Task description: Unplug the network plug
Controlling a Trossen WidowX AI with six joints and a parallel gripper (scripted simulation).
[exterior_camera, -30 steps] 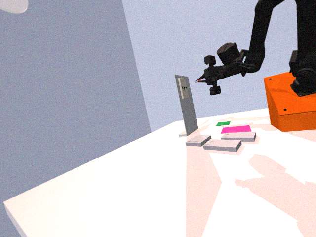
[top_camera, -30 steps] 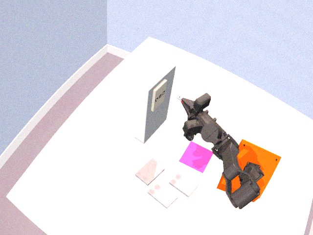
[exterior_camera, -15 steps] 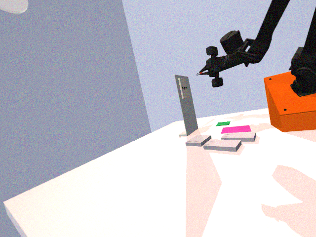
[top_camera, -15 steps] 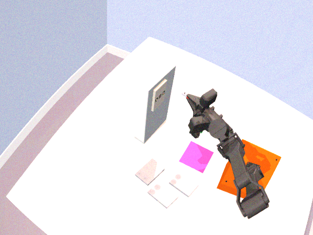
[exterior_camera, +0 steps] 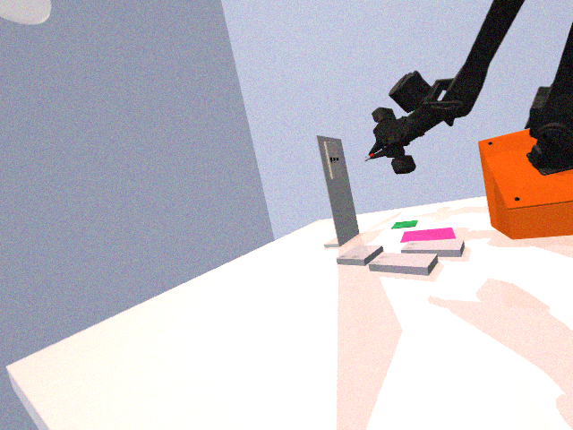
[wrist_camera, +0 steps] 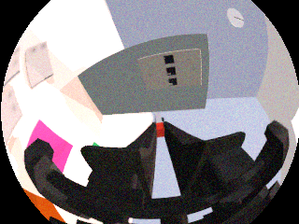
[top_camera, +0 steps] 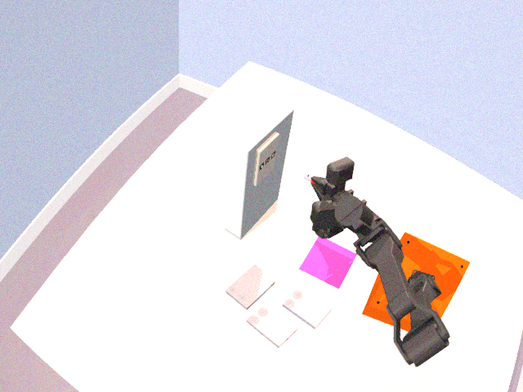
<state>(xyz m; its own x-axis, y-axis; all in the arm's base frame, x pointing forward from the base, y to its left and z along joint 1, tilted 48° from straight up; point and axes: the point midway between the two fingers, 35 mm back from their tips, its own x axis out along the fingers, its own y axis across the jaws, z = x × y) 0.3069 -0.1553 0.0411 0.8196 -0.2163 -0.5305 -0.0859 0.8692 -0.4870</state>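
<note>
My gripper [top_camera: 313, 181] [exterior_camera: 372, 156] [wrist_camera: 159, 125] is shut on the small plug, in the air in front of the panel and apart from it. The plug [top_camera: 306, 177] [exterior_camera: 366, 159] [wrist_camera: 158, 119] has a pale front that points toward the panel and a red part between the fingertips; its tab is too small to make out. The grey panel [top_camera: 270, 200] [exterior_camera: 345, 203] [wrist_camera: 121, 95] stands upright, and its beige socket plate [top_camera: 261, 177] [wrist_camera: 188, 70] shows three dark openings. A magenta square [top_camera: 327, 261] [exterior_camera: 428, 235] [wrist_camera: 51, 145] and a smaller green patch [exterior_camera: 405, 224] [wrist_camera: 95, 145] lie on the table.
Three flat pale slabs lie near the magenta square: one slab [top_camera: 251, 287] [exterior_camera: 360, 255] nearest the panel, another [top_camera: 272, 327] [exterior_camera: 402, 262] and a third [top_camera: 307, 307] [exterior_camera: 433, 247]. The arm stands on an orange base [top_camera: 456, 269] [exterior_camera: 536, 222] [wrist_camera: 42, 205].
</note>
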